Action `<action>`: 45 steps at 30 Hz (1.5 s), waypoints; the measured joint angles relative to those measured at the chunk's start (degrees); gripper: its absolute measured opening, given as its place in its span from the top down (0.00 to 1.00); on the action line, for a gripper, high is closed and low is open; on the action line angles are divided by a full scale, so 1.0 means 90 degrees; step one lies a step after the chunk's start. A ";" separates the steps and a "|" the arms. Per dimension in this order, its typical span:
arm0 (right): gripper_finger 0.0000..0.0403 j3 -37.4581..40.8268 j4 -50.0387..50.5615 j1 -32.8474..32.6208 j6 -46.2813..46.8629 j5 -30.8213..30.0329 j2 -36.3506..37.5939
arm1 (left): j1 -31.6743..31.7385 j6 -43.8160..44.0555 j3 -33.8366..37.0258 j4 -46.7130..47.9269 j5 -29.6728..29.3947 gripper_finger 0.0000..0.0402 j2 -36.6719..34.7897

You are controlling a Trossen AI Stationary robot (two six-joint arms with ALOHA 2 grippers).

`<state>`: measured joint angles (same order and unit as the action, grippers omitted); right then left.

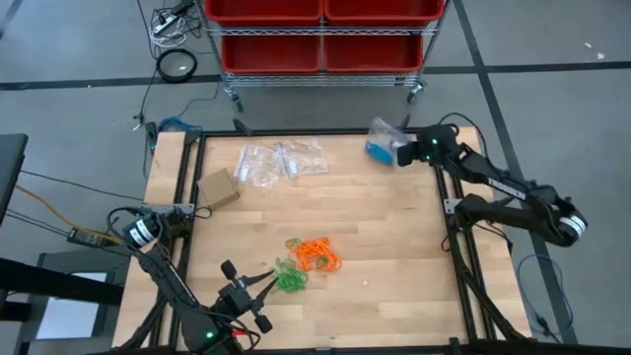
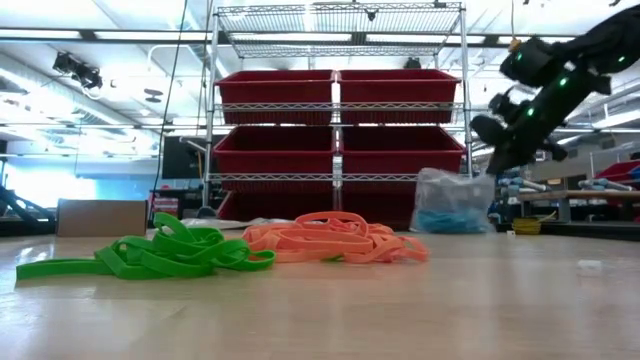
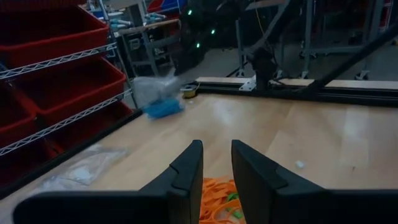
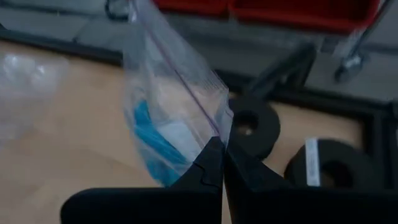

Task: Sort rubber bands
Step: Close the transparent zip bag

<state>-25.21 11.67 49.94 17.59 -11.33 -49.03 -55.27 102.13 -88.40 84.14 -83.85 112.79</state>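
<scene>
A green clump of rubber bands point(image 1: 289, 280) point(image 2: 150, 255) and an orange clump point(image 1: 317, 256) point(image 2: 335, 240) lie side by side on the table's near middle. Blue bands sit inside a clear plastic bag point(image 1: 380, 144) point(image 2: 452, 203) point(image 4: 155, 124) at the far right corner. My left gripper point(image 1: 268, 286) point(image 3: 216, 163) is open, just left of the green clump, with orange bands point(image 3: 217, 199) showing beyond its fingers. My right gripper point(image 1: 402, 151) point(image 2: 493, 160) point(image 4: 219, 155) is shut on the bag. My right gripper pinches the bag's clear upper edge point(image 4: 214, 127) between its two fingertips, coming from the table's right side. The bag stretches away from the fingers toward the left, with the blue bands in its lower part point(image 4: 149, 140). Whether its bottom rests on the table, I cannot tell.
Several empty clear bags point(image 1: 281, 161) lie at the far middle of the table, and a small cardboard box point(image 1: 218, 187) sits near the left edge. Behind the far edge stands a wire shelf with red bins point(image 2: 340, 150). Bare wood lies between the clumps and the bags.
</scene>
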 joint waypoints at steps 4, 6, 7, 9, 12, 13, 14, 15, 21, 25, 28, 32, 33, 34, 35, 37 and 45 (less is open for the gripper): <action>1.00 -0.0002 0.0084 -0.0179 0.0213 0.0148 0.0718 | 0.0000 0.0003 -0.0009 -0.0001 0.0007 0.78 0.0000; 1.00 -0.0002 0.0298 -0.0178 0.0352 0.0529 0.0937 | 0.0000 0.0003 -0.0009 0.0000 0.0007 0.78 0.0000; 1.00 -0.0002 0.0417 -0.0176 0.0411 0.0716 0.1000 | 0.0000 0.0003 -0.0009 0.0001 0.0007 0.78 0.0000; 1.00 -0.0002 0.0682 -0.0176 0.0534 0.1069 0.1032 | 0.0004 0.0001 -0.0009 0.0002 0.0007 0.78 0.0000; 1.00 -0.0002 0.0882 -0.0308 0.0666 0.1543 0.1039 | 0.0017 -0.0005 -0.0009 0.0021 -0.0014 0.78 0.0000; 1.00 -0.0002 0.0843 -0.0417 0.0740 0.1651 0.1064 | 0.0017 -0.0007 -0.0009 0.0024 -0.0034 0.78 0.0000; 1.00 -0.0002 0.0784 -0.0544 0.0803 0.1698 0.1110 | 0.0017 -0.0007 -0.0009 0.0024 -0.0039 0.78 0.0000; 1.00 -0.0002 0.0659 -0.0662 0.0872 0.1693 0.1162 | 0.0017 -0.0007 -0.0009 0.0024 -0.0046 0.78 0.0000; 1.00 -0.0002 -0.0035 -0.0903 0.1277 0.1401 0.1440 | 0.0017 -0.0007 -0.0009 0.0002 -0.0051 0.78 0.0000; 1.00 -0.0007 0.0227 -0.0644 0.1330 0.1391 0.1301 | 0.0017 -0.0007 -0.0009 0.0002 -0.0054 0.78 0.0000; 1.00 -0.0005 0.0858 -0.0384 0.1037 0.1376 0.0979 | 0.0017 -0.0007 -0.0009 0.0002 -0.0070 0.78 0.0000; 0.99 -0.0005 0.1248 -0.0281 0.0520 0.1076 0.0654 | 0.0017 -0.0007 -0.0009 -0.0059 -0.0083 0.78 0.0000; 0.98 -0.0005 0.1267 -0.0294 0.0499 0.0845 0.0648 | 0.0015 -0.0007 -0.0008 -0.0063 -0.0082 0.78 0.0000; 0.98 -0.0005 0.1258 -0.0326 0.0477 0.0570 0.0654 | 0.0005 -0.0007 -0.0007 -0.0063 -0.0081 0.78 0.0000; 0.98 -0.0005 0.1259 -0.0345 0.0449 0.0328 0.0672 | 0.0002 -0.0002 -0.0007 -0.0066 -0.0080 0.78 0.0000; 0.99 -0.0005 0.1228 -0.0372 0.0367 0.0048 0.0705 | 0.0000 0.0003 -0.0007 -0.0075 -0.0080 0.78 0.0000; 0.91 -0.0005 0.1307 -0.0285 0.0020 0.0236 0.0696 | 0.0000 0.0007 -0.0007 -0.0061 -0.0080 0.78 0.0000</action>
<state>-25.26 23.43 47.37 17.77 -9.21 -42.77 -55.27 102.19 -88.47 83.59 -84.58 112.79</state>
